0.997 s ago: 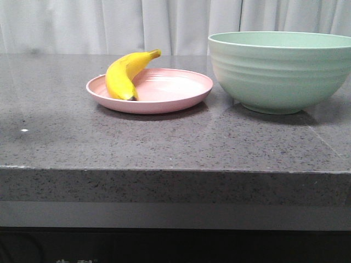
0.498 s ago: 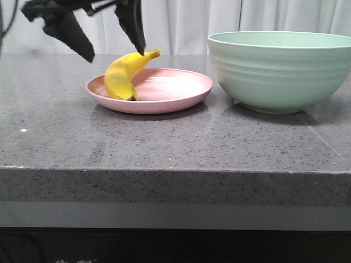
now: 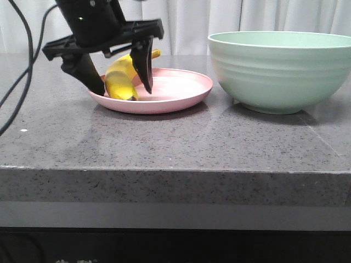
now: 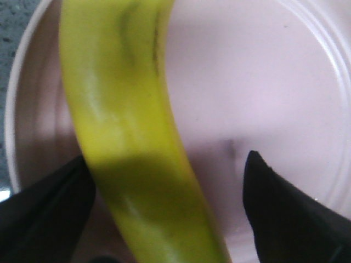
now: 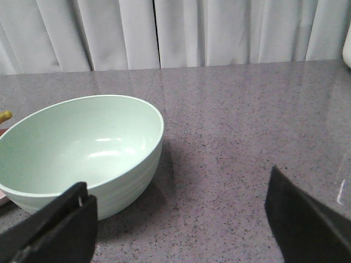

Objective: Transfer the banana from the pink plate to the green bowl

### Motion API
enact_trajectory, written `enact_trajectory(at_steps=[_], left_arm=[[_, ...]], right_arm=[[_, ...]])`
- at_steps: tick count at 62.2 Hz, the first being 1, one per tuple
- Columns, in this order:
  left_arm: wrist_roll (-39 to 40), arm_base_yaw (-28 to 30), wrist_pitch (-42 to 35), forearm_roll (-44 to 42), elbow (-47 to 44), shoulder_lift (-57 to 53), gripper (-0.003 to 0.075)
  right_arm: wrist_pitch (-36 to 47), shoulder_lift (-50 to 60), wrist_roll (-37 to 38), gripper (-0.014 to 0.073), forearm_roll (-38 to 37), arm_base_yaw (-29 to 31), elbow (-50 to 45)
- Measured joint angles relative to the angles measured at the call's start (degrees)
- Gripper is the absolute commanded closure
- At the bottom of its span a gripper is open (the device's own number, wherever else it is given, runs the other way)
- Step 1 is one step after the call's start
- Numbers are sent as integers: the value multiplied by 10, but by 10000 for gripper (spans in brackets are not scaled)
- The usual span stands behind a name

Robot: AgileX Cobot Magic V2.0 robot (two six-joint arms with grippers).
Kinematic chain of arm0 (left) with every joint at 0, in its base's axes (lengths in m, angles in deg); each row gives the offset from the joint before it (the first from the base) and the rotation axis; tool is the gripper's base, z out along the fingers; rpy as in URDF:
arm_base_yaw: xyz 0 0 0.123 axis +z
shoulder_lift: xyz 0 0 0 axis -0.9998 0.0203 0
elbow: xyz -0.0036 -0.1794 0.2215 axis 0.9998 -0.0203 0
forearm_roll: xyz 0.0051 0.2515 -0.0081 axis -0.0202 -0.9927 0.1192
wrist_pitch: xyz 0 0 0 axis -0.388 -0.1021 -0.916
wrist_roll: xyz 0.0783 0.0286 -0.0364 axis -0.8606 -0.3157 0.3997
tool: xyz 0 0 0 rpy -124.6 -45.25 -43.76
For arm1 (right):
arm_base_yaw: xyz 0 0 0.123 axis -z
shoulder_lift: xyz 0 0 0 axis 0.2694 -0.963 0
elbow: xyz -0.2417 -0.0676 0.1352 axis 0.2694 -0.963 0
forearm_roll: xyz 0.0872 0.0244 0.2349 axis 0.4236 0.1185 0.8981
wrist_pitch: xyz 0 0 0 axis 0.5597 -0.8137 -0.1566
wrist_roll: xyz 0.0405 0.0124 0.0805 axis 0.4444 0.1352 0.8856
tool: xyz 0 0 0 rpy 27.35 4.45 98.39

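The yellow banana (image 3: 119, 81) lies on the left side of the pink plate (image 3: 175, 94), its stem pointing back right. My left gripper (image 3: 122, 86) is open and straddles the banana, one black finger on each side, tips down at the plate. In the left wrist view the banana (image 4: 126, 137) runs between the two fingers over the pink plate (image 4: 263, 82); a gap shows beside one finger. The green bowl (image 3: 279, 68) stands right of the plate. My right gripper (image 5: 181, 219) is open above the counter, with the green bowl (image 5: 82, 148) beside it; the bowl holds nothing.
The grey speckled counter (image 3: 175, 142) has its front edge near the camera. White curtains (image 3: 181, 22) hang behind. The left arm's black cable (image 3: 22, 71) hangs at the far left. A white object (image 5: 347, 52) shows at the edge of the right wrist view.
My left gripper has come down from above the plate and now has its open fingers on either side of the banana. The banana, plate and bowl have not moved.
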Motion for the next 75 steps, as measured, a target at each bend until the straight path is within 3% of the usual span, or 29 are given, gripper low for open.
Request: enact_trajectory(at_steps=[7, 12, 22, 31, 45, 60, 75], left_arm=[[0, 0, -1, 0, 3, 3, 217], [0, 0, -1, -2, 3, 3, 309], [3, 0, -8, -4, 3, 6, 570], [3, 0, -12, -9, 3, 6, 736], [-12, -3, -15, -35, 3, -8, 738], [-152, -52, 3, -46, 3, -103, 738], [-246, -106, 83, -44, 3, -152, 738]], right_arm=[[0, 0, 0, -40, 0, 0, 0], [0, 0, 0, -40, 0, 0, 0], [0, 0, 0, -40, 0, 0, 0], [0, 0, 0, -40, 0, 0, 0], [-1, 0, -2, -40, 0, 0, 0], [-62, -50, -54, -40, 0, -6, 52], [-163, -158, -125, -40, 11, -79, 159]])
